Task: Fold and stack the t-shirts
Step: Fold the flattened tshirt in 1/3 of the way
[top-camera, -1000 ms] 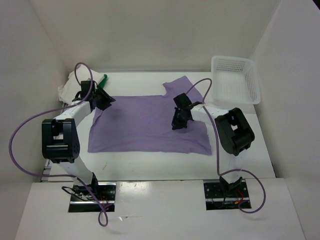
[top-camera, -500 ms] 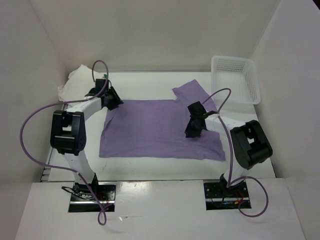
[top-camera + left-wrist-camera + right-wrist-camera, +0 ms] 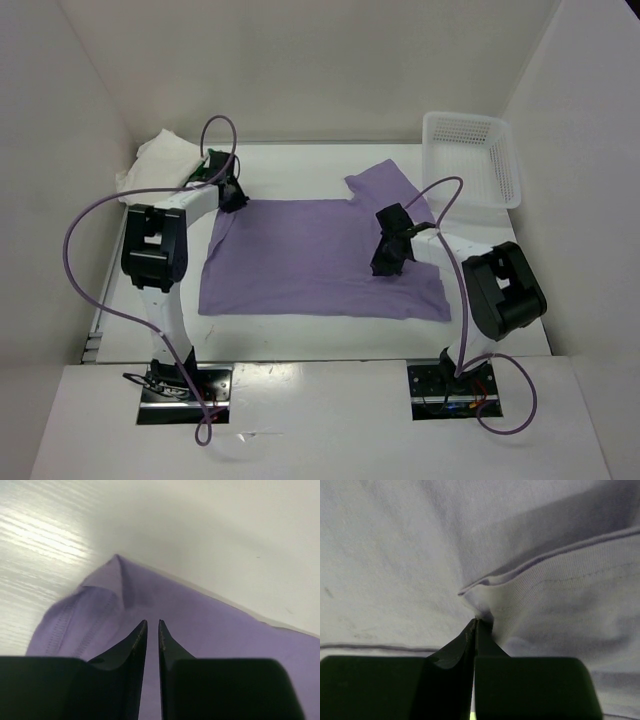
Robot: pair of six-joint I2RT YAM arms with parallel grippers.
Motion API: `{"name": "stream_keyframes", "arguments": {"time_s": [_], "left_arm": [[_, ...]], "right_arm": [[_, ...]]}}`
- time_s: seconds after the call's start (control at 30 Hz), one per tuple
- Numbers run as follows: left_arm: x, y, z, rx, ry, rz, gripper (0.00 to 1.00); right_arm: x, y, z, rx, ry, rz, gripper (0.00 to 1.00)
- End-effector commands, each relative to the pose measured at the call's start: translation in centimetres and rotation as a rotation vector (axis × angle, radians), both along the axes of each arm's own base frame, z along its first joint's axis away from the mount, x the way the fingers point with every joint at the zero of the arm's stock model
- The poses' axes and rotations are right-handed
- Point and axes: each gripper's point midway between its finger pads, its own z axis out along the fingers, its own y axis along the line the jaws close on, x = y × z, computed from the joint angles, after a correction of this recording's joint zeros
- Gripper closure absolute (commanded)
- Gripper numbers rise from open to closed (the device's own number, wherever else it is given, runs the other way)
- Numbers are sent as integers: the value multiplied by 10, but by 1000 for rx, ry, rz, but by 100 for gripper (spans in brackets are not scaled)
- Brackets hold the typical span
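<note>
The light purple t-shirt (image 3: 310, 255) lies spread flat mid-table, one sleeve pointing to the back right. My left gripper (image 3: 233, 196) sits at its back-left corner. In the left wrist view the jaws (image 3: 150, 621) stand a thin slit apart on the purple shirt's corner (image 3: 210, 625), which peaks ahead of them. My right gripper (image 3: 384, 258) is on the shirt's right part. In the right wrist view it (image 3: 476, 620) is shut, pinching a raised fold of purple cloth (image 3: 560, 595). The white-cream t-shirt (image 3: 160, 160) lies bunched at the back left. The green t-shirt is mostly hidden behind my left arm.
A white lattice basket (image 3: 470, 160) stands at the back right, just beyond the purple sleeve. White walls close in the table on the left, back and right. Purple cables loop off both arms.
Both grippers dragged the purple shirt to the right, and it now lies still. The left arm's elbow swung in toward the back. The green shirt still shows a little behind it.
</note>
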Motion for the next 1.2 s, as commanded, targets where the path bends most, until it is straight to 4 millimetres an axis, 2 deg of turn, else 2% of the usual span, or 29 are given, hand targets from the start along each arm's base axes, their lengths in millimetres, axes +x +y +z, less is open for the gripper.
{"name": "stream_keyframes", "arguments": {"time_s": [0.0, 0.03, 0.07, 0.2, 0.3, 0.37, 0.4, 0.5, 0.53, 0.57, 0.63, 0.67, 0.7, 0.73, 0.77, 0.8, 0.83, 0.93, 0.97, 1.03, 1.07, 1.13, 1.17], "left_arm": [[4, 23, -7, 65, 20, 29, 79], [3, 23, -11, 66, 29, 29, 79], [6, 24, -8, 75, 20, 17, 79], [2, 40, -20, 119, 68, 22, 79], [5, 51, 3, 148, 7, 49, 79], [0, 62, 3, 179, 21, 65, 79], [0, 78, 3, 186, 23, 98, 79], [-12, 103, -5, 196, 89, 146, 79], [-18, 119, -7, 195, 109, 177, 79], [-21, 127, -12, 185, 136, 207, 79], [-24, 141, -5, 121, 104, 257, 79], [-18, 139, 15, 101, 36, 257, 77], [-17, 142, 22, 94, 13, 261, 73], [-19, 137, 26, 69, 4, 253, 73], [-12, 132, 45, 42, -55, 245, 71], [-17, 122, 45, -1, -52, 208, 71], [-14, 114, 63, -19, -105, 197, 71], [-22, 99, 75, -62, -137, 163, 70], [-26, 89, 66, -81, -121, 148, 70], [-32, 75, 62, -121, -104, 104, 70], [-33, 73, 59, -131, -103, 95, 70], [-38, 72, 51, -132, -87, 96, 70], [-38, 72, 51, -126, -87, 89, 70]], "right_arm": [[-3, -7, 13, -17, -30, -2, 100], [-3, -7, 14, -17, -30, -2, 100], [-3, -7, 14, -17, -30, -2, 100], [-2, -8, 13, -25, -34, -6, 100], [-7, -10, 10, -32, -17, -6, 100], [-6, -13, 10, -32, -17, -16, 100], [-6, -13, 10, -32, -17, -16, 100], [-4, -16, 10, -32, -17, -27, 100], [-4, -16, 10, -32, -17, -27, 100], [-4, -16, 10, -32, -17, -27, 100], [-4, -16, 10, -32, -17, -27, 100], [-5, -17, 10, -35, -18, -19, 100], [-5, -17, 10, -35, -18, -19, 100], [-5, -15, 10, -28, -14, -15, 100], [-5, -15, 10, -28, -14, -15, 100], [-5, -15, 10, -28, -14, -15, 100], [-5, -15, 10, -28, -14, -15, 100], [3, -12, 20, -19, -34, -15, 100], [12, -9, 28, -12, -61, -8, 100], [18, -4, 39, 0, -76, 5, 100], [33, 2, 53, 16, -115, 4, 100], [47, 6, 65, 14, -144, 29, 100], [62, 12, 75, 18, -168, 38, 100]]}}
